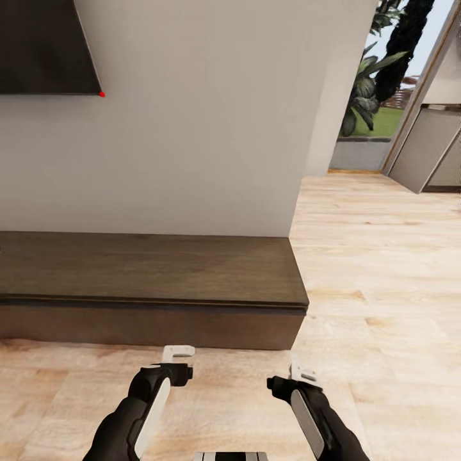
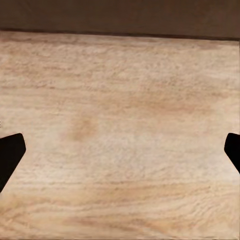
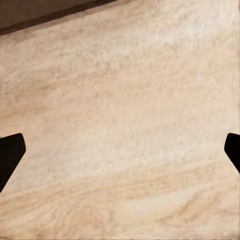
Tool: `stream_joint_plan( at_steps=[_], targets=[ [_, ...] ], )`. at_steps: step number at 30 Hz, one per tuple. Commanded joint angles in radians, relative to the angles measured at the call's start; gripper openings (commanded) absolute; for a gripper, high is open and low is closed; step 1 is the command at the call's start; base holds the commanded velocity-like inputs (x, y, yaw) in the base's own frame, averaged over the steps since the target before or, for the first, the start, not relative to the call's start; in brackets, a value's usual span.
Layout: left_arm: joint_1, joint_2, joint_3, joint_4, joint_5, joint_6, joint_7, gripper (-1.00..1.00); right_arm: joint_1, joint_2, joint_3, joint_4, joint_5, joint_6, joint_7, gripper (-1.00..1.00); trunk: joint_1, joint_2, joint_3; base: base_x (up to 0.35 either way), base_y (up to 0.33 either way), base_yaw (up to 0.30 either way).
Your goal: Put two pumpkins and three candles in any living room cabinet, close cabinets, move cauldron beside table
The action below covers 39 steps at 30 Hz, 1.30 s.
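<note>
Down low over the pale wood-plank floor [image 1: 378,269], two grippers hang side by side, the left gripper [image 2: 120,150] and the right gripper [image 3: 120,150] each spread wide with nothing between the dark fingertips. Just ahead sits one long low dark brown wood-grain cabinet [image 1: 147,282], its front shut, against a plain white wall [image 1: 205,128]. One dark screen [image 1: 45,45] hangs above it; one glass opening to greenery [image 1: 378,83] lies far right.

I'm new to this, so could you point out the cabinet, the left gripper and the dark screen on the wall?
Cabinet [image 1: 147,266], head view, its top.
Left gripper [image 1: 178,351], head view, between fingertips.
Screen [image 1: 41,45], head view, its face.
</note>
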<state>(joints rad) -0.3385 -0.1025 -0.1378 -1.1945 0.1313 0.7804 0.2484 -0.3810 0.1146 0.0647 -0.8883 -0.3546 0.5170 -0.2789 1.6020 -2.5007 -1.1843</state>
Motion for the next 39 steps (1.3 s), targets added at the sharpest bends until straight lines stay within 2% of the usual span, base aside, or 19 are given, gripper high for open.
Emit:
stream_joint_plan(
  at_steps=[1,4,15,17,18,19,21,25,32,39],
  targets=[
    [0.000,0.000,0.000,0.004,0.011,0.012,0.011,1.00,0.025,0.000,-0.001,-0.007,-0.007,0.009,-0.010,1.00,-0.001,0.000,0.003,0.000,0.000,0.000],
    [0.000,0.000,0.012,0.024,0.011,0.019,0.012,1.00,0.048,-0.002,-0.006,-0.009,-0.005,0.011,-0.010,1.00,-0.002,0.001,0.015,0.000,0.000,0.000],
    [0.000,0.008,0.035,0.115,0.011,0.010,0.006,1.00,0.056,-0.009,-0.009,-0.003,-0.019,0.006,-0.009,1.00,-0.044,0.077,0.049,0.000,0.000,0.000],
    [0.000,0.011,0.071,0.129,0.011,0.010,0.003,1.00,0.056,-0.009,-0.009,0.003,-0.019,0.005,-0.010,1.00,-0.052,0.091,0.056,0.000,0.000,0.000],
    [0.000,0.015,0.194,0.144,0.011,0.006,-0.001,1.00,0.056,-0.006,-0.009,0.042,-0.017,0.001,-0.011,1.00,-0.055,0.098,0.059,0.000,0.000,0.000],
    [0.000,0.017,0.234,0.153,0.009,0.005,-0.001,1.00,0.056,-0.007,-0.009,0.052,-0.019,-0.002,-0.010,1.00,-0.059,0.105,0.062,0.000,0.000,0.000],
    [0.000,0.016,0.261,0.175,0.005,0.003,0.000,1.00,0.056,-0.007,-0.008,0.066,-0.015,-0.028,-0.008,1.00,-0.067,0.119,0.068,0.000,0.000,0.000],
    [0.000,0.011,0.269,0.199,0.003,-0.003,0.002,1.00,0.056,-0.008,-0.009,0.098,-0.019,-0.078,-0.003,1.00,-0.082,0.147,0.081,0.000,0.000,0.000],
    [0.000,-0.004,0.273,0.309,0.002,-0.092,0.013,1.00,0.056,-0.008,-0.009,0.145,-0.018,-0.094,-0.004,1.00,-0.109,0.196,0.103,0.000,0.000,0.000],
    [0.000,-0.004,0.277,0.326,0.007,-0.115,0.014,1.00,0.056,-0.010,-0.010,0.147,-0.017,-0.094,-0.003,1.00,-0.136,0.245,0.125,0.000,0.000,0.005]
  ],
)
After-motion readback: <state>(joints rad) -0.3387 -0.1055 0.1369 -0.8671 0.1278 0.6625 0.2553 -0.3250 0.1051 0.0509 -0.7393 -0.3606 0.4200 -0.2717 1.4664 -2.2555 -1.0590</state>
